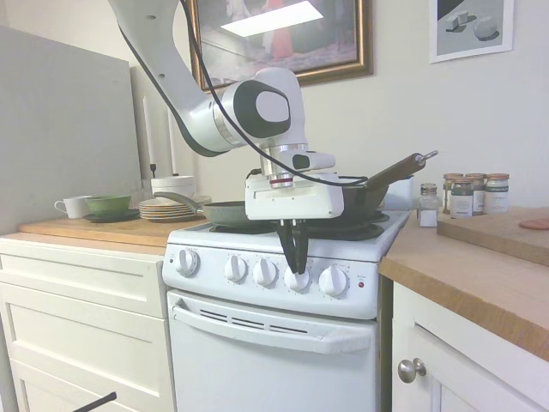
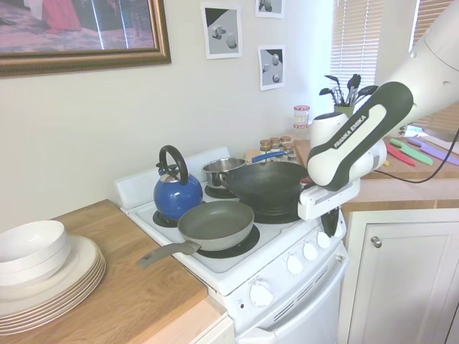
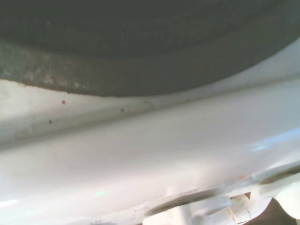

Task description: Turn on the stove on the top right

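— Where is your gripper [image 1: 295, 262] right now?

— Down against the front panel of the stove [image 1: 283, 330], pointing straight down at the knob row. My fingers [image 1: 292, 245] are drawn close together, nearly shut, with their tips on the fourth knob [image 1: 298, 280] counting from the stove's left edge.

— Are they clamped on it?

— They sit at its top and touch it; the tips look pinched over its upper edge, but I cannot tell how firmly they hold it.

— And around that knob?

— A fifth knob [image 1: 333, 281] lies just beside it toward the red light [image 1: 361, 284], which is at the stove's right end. On the stove top behind my hand stand a dark wok [image 2: 271, 185], a grey frying pan [image 2: 215, 224], a blue kettle [image 2: 177, 192] and a small steel pot [image 2: 224, 170].

— The wrist view?

— Blurred: white enamel and a dark burner ring [image 3: 140, 56] close by.
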`<state>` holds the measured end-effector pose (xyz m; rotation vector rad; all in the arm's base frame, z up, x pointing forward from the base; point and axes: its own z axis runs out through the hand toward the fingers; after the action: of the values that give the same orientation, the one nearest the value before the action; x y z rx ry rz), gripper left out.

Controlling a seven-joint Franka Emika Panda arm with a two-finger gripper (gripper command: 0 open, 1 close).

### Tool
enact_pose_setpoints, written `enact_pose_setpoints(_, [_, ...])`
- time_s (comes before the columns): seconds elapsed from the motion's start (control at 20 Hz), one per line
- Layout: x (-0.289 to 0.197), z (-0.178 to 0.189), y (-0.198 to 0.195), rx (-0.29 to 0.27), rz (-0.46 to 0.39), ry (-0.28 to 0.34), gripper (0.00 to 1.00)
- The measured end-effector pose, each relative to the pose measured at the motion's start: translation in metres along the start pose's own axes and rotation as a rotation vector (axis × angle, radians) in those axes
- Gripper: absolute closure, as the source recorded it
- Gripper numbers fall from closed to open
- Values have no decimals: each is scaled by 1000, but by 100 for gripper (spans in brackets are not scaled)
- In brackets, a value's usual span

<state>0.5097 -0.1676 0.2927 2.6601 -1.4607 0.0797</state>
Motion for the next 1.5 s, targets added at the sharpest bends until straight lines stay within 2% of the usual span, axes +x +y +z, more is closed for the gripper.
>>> enact_pose_setpoints(0.85, [-7,2,-6,-18,7,17,100])
enact_pose_setpoints(1.5, [-16,0,-8,-12,15,40,100])
